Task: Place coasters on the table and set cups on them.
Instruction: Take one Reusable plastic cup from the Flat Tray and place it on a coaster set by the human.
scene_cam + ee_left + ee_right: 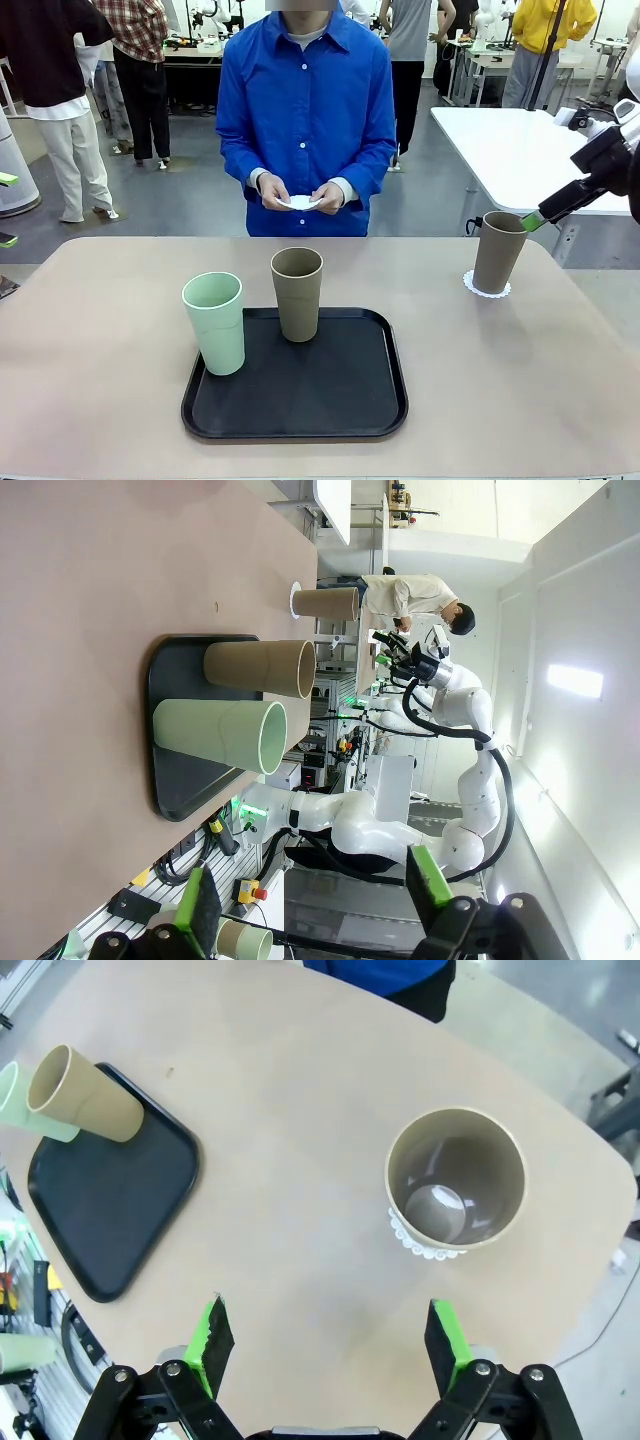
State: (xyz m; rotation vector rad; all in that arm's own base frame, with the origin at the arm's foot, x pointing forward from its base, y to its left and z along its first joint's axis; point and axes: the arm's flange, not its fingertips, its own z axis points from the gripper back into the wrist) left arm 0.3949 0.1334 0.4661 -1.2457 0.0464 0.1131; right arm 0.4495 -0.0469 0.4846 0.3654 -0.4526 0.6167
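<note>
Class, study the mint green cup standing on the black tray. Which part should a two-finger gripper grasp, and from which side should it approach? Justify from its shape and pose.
Grip the mint green cup across its upper wall, coming level from the robot's left. It stands upright and widens upward, so it likely won't slip down; the neighbouring taupe cup crowds its right side.

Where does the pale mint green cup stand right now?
In the front view the mint green cup stands on the left part of the black tray, close beside a taupe cup.
</note>
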